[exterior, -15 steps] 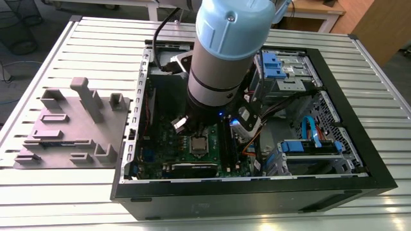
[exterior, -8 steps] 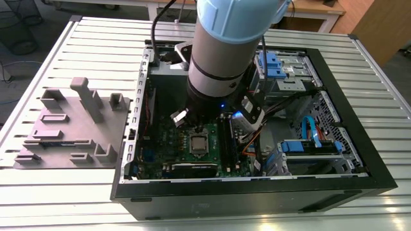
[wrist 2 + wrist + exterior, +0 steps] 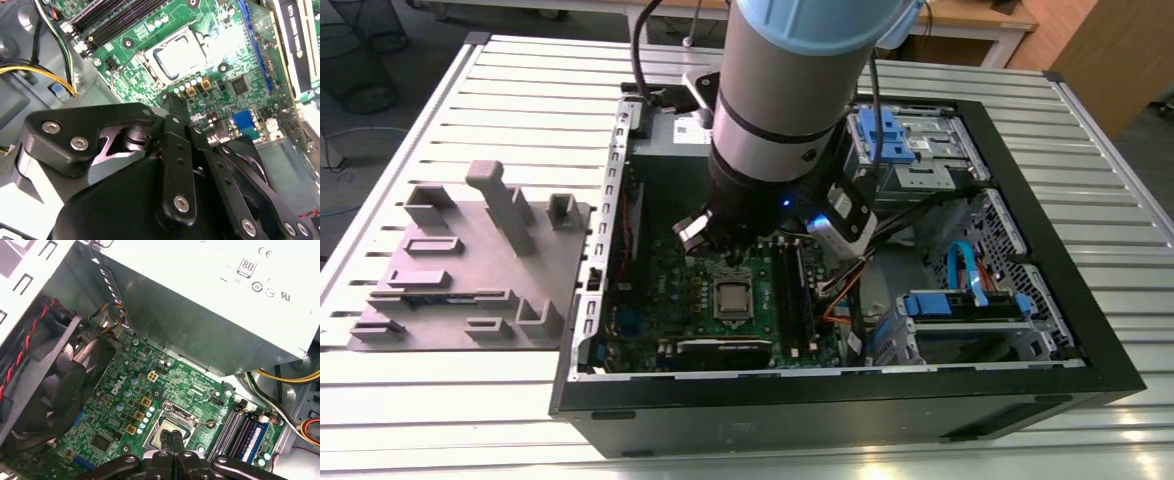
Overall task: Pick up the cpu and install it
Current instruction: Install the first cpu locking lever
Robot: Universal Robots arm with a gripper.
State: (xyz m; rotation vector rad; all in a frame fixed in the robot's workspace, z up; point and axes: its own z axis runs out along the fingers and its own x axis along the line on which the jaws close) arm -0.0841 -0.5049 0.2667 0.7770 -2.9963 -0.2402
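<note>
The cpu lies flat in the socket on the green motherboard, its silvery top facing up. Both wrist views show it in the socket frame, cpu and cpu. My gripper hangs inside the open computer case, just above the board beside the socket. Its two black fingers are pressed together with nothing between them, gripper. In the exterior view the arm hides most of the gripper.
A grey moulded tray lies on the slatted table at the exterior view's left. Inside the case are the power supply, a black fan, memory sticks, loose cables and blue drive brackets.
</note>
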